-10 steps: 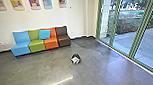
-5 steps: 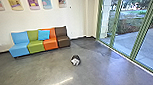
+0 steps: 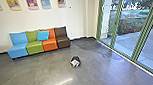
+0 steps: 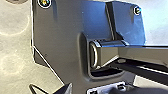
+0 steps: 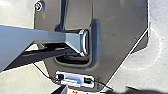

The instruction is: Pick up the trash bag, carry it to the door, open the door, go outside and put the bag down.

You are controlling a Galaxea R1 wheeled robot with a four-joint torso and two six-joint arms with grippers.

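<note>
One rounded black-and-white trash bag [image 3: 75,61] lies on the polished grey floor [image 3: 106,74]; probably light, yielding plastic, best grasped by its white, seemingly gathered part. Opening and hold of both grippers: indeterminable.

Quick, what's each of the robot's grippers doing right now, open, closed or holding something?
Left gripper: can't tell whether open or closed.
Right gripper: can't tell either.
A small black-and-white thing lies on the floor.
</note>
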